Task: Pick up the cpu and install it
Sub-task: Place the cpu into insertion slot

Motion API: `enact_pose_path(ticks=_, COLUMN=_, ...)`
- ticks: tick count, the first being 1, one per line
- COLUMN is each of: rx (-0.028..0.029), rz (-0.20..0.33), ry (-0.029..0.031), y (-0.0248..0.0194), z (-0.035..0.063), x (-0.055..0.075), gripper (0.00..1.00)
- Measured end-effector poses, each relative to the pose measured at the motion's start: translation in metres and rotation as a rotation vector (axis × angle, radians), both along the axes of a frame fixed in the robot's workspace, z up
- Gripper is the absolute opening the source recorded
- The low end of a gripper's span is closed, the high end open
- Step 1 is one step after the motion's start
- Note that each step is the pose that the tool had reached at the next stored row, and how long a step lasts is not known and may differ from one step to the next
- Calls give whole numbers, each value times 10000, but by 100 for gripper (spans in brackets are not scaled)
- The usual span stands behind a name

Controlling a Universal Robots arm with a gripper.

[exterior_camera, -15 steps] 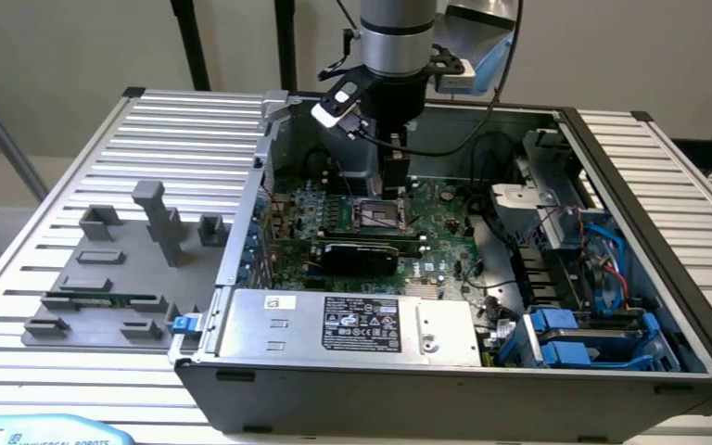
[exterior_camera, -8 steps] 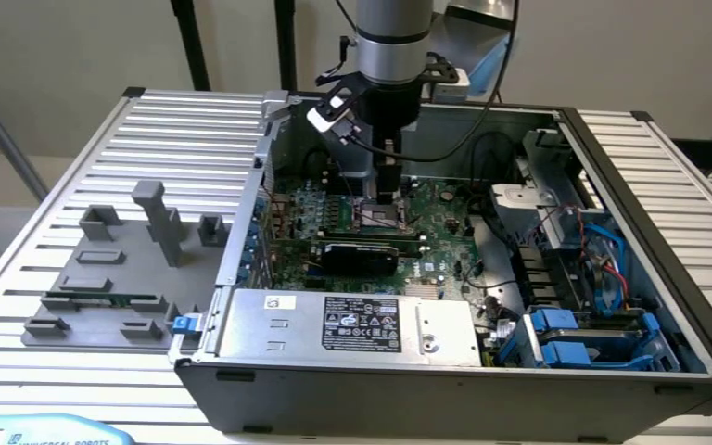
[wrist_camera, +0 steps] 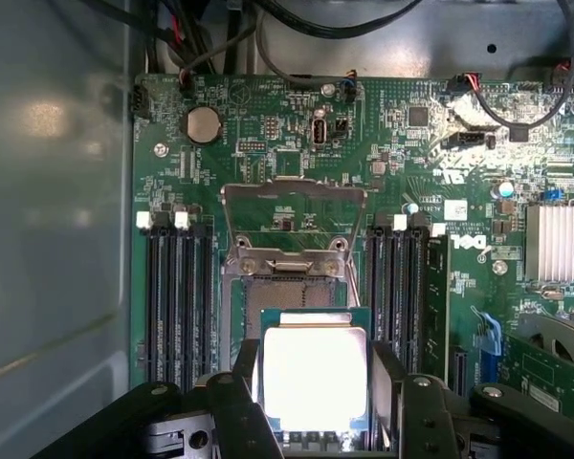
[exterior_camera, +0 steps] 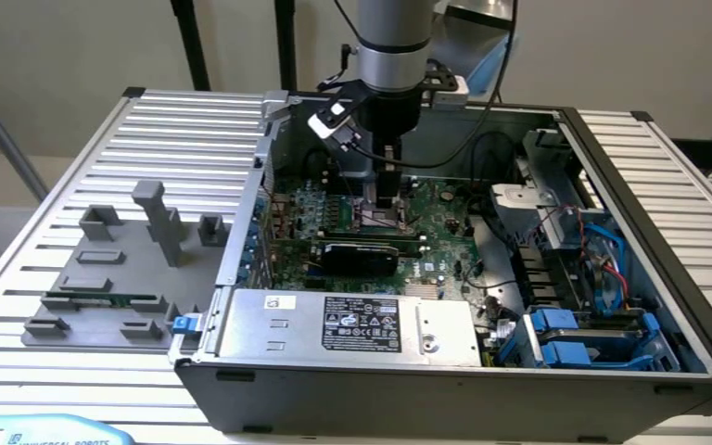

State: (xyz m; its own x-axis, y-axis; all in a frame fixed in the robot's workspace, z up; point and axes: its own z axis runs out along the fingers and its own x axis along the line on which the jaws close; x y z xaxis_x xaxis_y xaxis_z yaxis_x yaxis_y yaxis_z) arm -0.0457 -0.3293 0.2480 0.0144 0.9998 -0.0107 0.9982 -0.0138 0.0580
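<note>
The cpu (wrist_camera: 314, 375), a flat square chip with a bright silvery top and a greenish rim, sits between my two dark fingers (wrist_camera: 388, 378), which press on its opposite edges. My gripper (wrist_camera: 316, 387) is shut on the cpu and holds it flat, low over the socket (wrist_camera: 237, 296) of the green motherboard (wrist_camera: 268, 134). The socket's metal load plate (wrist_camera: 292, 215) is swung open beyond the chip. In the exterior view my gripper (exterior_camera: 387, 206) reaches straight down into the open computer case (exterior_camera: 455, 375), just above the motherboard (exterior_camera: 437, 243); the cpu is hidden there.
Black memory slots (wrist_camera: 177, 287) flank the socket on both sides. A power supply (exterior_camera: 344, 323) lies at the case's near side, with blue drive cages (exterior_camera: 578, 338) and cables at the exterior view's right. A grey tray with plastic blocks (exterior_camera: 146, 222) stands outside, at the exterior view's left.
</note>
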Motion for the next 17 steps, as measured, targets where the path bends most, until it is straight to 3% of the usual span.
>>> enact_pose_path(ticks=5, rx=10, rz=7, ry=99, y=1, z=-36, x=39, gripper=55)
enact_pose_path(ticks=10, rx=12, rz=7, ry=106, y=5, z=-61, x=41, gripper=55)
enact_pose_path(ticks=17, rx=16, rz=7, ry=107, y=43, z=-185, x=46, gripper=55)
